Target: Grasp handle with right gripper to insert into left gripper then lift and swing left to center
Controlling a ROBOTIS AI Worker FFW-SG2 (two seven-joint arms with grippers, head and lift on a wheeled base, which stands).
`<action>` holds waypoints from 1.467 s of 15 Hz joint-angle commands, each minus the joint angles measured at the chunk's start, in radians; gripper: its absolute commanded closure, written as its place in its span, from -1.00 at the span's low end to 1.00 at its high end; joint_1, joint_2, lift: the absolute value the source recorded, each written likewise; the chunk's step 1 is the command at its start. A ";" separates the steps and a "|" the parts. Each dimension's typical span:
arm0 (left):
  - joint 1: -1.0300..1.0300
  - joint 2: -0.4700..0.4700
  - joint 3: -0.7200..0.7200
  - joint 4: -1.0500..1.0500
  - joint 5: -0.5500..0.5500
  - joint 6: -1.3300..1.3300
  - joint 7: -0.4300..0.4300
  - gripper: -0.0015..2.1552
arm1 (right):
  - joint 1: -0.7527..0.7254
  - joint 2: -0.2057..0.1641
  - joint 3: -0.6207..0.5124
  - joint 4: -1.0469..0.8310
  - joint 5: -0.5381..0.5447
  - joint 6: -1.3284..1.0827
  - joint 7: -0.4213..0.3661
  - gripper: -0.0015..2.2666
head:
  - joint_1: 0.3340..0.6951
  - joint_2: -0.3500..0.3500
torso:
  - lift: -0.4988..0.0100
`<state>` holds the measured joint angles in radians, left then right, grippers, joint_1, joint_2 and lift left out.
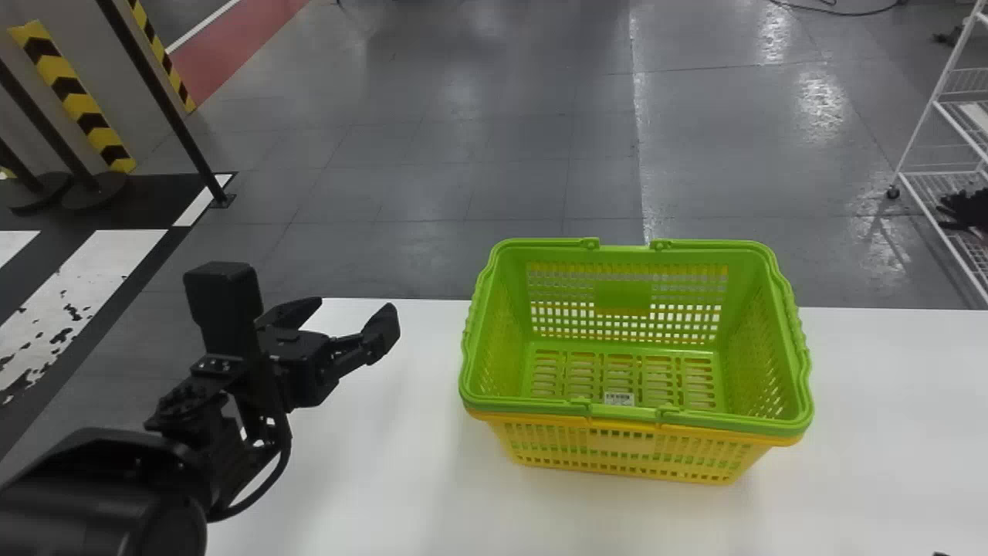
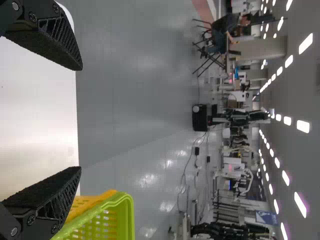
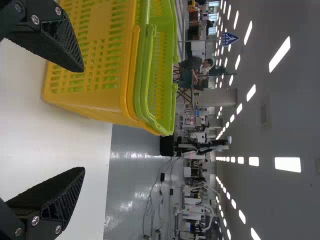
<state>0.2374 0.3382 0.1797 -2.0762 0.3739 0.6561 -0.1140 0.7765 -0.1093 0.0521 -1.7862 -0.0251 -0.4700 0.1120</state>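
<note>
on the worktop [image 1: 386, 479], the green basket [image 1: 621, 296] sits inside the yellow basket [image 1: 621, 444], its handles [image 1: 725, 423] folded flat, so you likely must tip one up. your left jaws and right jaws are wide apart and empty, maybe so a handle can fit.

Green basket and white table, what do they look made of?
The green basket looks like moulded plastic, slightly glossy, with evenly slotted walls. The white table seems smooth, matte laminate, from its even, grainless top, though paint is possible.
</note>
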 commanded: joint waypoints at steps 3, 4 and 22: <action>-0.173 -0.001 0.001 0.090 0.026 0.227 -0.127 -0.95 | 0.006 0.000 0.000 -0.002 0.002 0.000 0.000 -0.91 | 1.00 0.47 | 0.60; -0.204 -0.001 0.003 0.120 0.033 0.248 -0.147 -0.95 | 0.010 0.000 0.000 -0.002 0.002 0.000 0.000 -0.91 | 1.00 0.46 | 0.60; -0.719 -0.010 0.012 0.722 0.246 0.788 -0.377 -0.96 | 0.047 0.008 -0.008 -0.016 0.002 -0.015 0.002 -0.90 | 1.00 0.19 | 0.60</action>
<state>-0.4496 0.3302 0.2048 -1.4057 0.6211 1.4521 -0.4890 0.8216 -0.1024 0.0446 -1.8025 -0.0230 -0.4844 0.1126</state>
